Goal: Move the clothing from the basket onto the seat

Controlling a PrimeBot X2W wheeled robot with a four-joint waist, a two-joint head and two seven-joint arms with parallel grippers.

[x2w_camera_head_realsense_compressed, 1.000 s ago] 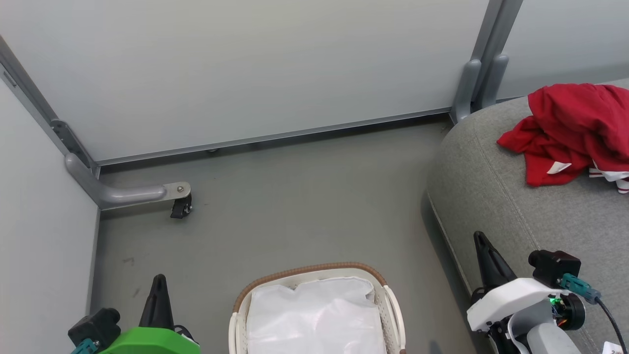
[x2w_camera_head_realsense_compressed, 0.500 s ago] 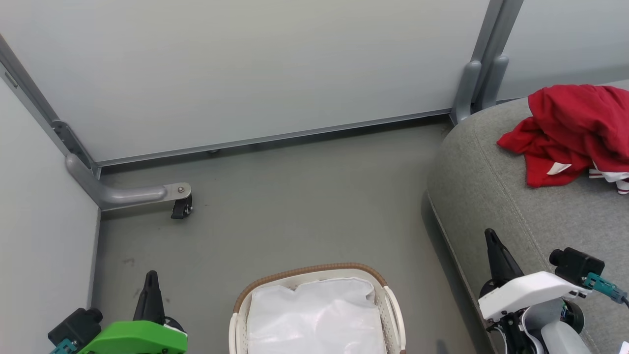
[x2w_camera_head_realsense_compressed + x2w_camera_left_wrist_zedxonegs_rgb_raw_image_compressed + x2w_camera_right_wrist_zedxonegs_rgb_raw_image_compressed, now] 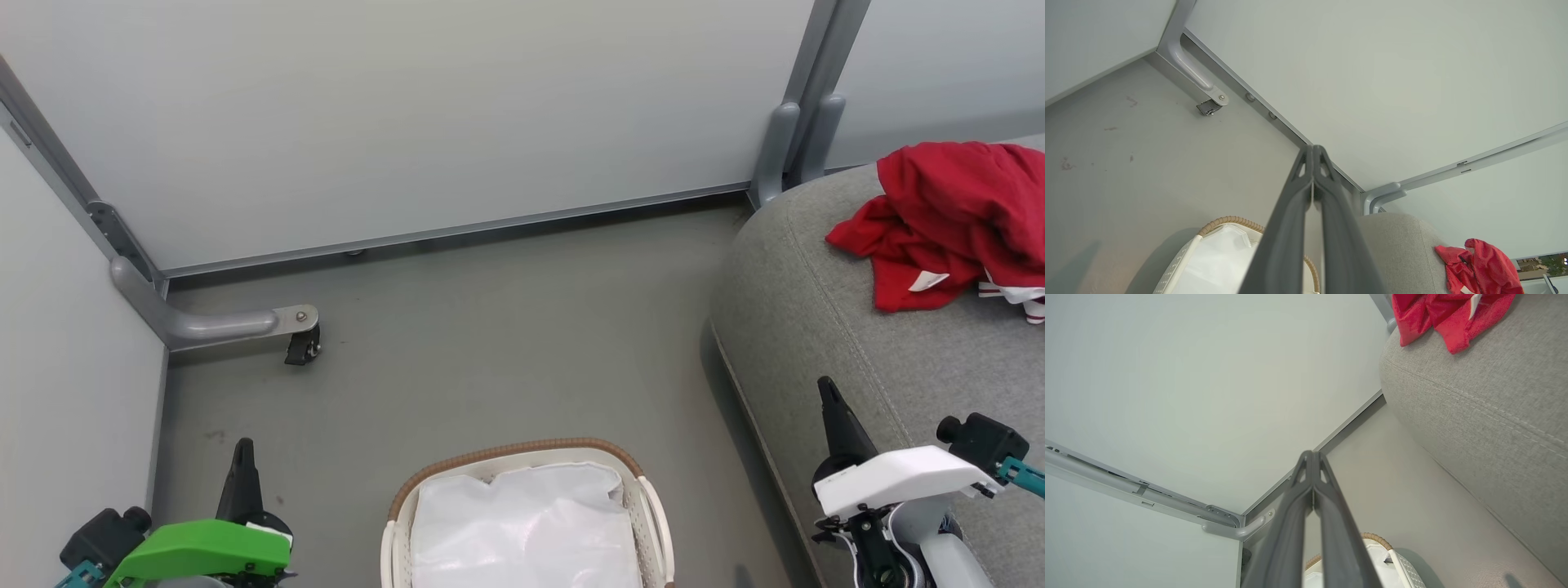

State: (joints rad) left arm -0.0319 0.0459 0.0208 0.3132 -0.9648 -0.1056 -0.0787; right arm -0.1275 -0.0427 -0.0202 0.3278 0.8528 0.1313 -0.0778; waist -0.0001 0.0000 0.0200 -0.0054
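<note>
Your clothing [image 3: 947,216] lies in a crumpled red heap on the seat [image 3: 857,351], at the far right of the head view, with white striped trim showing at its lower right edge. You cannot tell from the folds whether it is one garment or two. The seat's rounded grey corner and stitched seam run down from the heap toward the right gripper [image 3: 834,404], which shows against the seat's near edge, well apart from the clothing. In the right wrist view you see its two dark fingers [image 3: 1290,531] pressed together right up to the tips, with nothing between them. The red heap sits at that view's upper right, beyond the tips and off to their side.

The basket [image 3: 514,451] stands on the grey floor [image 3: 490,343] at the bottom middle of the head view, near the seat but apart from it, and a white liner sheet [image 3: 522,531] covers its inside. The left gripper [image 3: 243,469] is at the lower left, over the floor on the basket's left, with the basket between it and the clothing. The left wrist view shows you its fingers [image 3: 1288,245] closed tight too, tip to tip and empty, with the basket's woven rim low behind them and the clothing far off at the lower right.

A small black caster [image 3: 302,349] rests on the floor near the left corner, below the pale wall panels [image 3: 408,122].
</note>
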